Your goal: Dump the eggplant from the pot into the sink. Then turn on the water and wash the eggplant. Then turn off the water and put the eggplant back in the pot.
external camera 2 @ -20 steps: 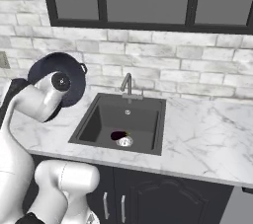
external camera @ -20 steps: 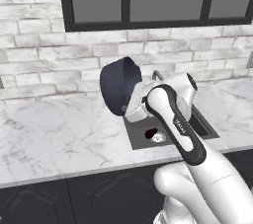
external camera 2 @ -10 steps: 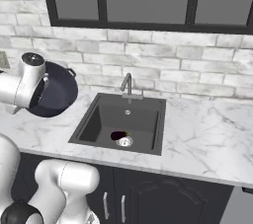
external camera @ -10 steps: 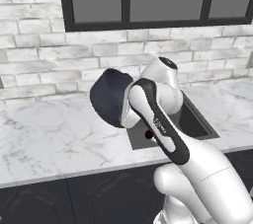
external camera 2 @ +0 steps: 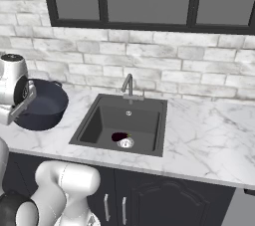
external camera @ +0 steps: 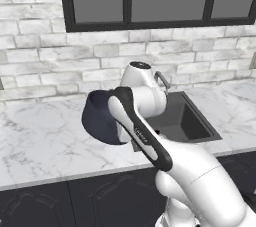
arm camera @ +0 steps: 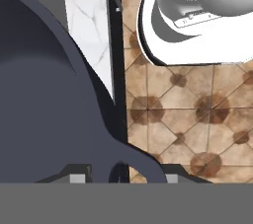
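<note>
The dark navy pot (external camera 2: 44, 106) hangs over the counter to the left of the sink (external camera 2: 144, 120), its mouth turned up and slightly toward the sink. My gripper (external camera 2: 26, 103) is shut on the pot's near rim by a loop handle. In the hand view the pot (arm camera: 44, 94) fills the left side, and my gripper (arm camera: 118, 172) clamps its handle at the bottom. From the left base, the pot (external camera: 100, 118) shows its outer wall beside my forearm. The small dark purple eggplant (external camera 2: 118, 136) lies on the sink floor next to the silver drain (external camera 2: 126, 143). No water runs.
A curved grey faucet (external camera 2: 128, 84) stands behind the sink, also visible as the faucet (external camera: 162, 79) past my arm. White marble counter (external camera 2: 209, 140) runs on both sides of the sink, backed by a brick wall and a dark window. Dark cabinets sit below.
My arm has swung the pot left, away from above the sink to over the left counter, and turned it from tipped to nearly upright. The eggplant has stayed by the drain.
</note>
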Controlling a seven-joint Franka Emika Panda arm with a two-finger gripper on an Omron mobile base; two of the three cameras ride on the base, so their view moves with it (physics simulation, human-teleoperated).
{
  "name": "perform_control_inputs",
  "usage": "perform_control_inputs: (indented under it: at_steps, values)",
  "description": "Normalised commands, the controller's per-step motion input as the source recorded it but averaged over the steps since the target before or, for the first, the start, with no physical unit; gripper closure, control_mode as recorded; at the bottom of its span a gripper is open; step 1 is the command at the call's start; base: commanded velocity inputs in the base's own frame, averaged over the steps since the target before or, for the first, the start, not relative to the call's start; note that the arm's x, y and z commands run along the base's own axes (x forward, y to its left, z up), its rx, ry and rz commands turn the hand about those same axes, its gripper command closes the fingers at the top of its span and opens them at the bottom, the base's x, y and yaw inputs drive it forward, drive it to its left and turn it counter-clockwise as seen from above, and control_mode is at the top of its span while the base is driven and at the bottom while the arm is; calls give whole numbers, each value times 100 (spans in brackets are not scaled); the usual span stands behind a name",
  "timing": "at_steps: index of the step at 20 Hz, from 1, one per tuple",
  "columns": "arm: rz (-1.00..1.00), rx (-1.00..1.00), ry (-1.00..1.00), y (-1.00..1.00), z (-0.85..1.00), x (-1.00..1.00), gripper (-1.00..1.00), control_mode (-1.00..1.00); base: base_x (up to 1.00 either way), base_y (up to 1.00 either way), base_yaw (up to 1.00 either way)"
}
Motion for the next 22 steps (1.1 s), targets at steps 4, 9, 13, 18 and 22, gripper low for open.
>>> perform_control_inputs:
  at_steps: [4,9,13,18,22]
  values:
    - [12,-18,-1,3,-30,-2,100,-100,0,0,0]
    - [10,-15,-5,0,-32,0,100,-100,0,0,0]
    - [6,-12,-4,0,-41,10,100,-100,0,0,0]
    - [3,-9,-2,0,-32,24,100,-100,0,0,0]
    - [2,-7,-3,0,-16,34,100,-100,0,0,0]
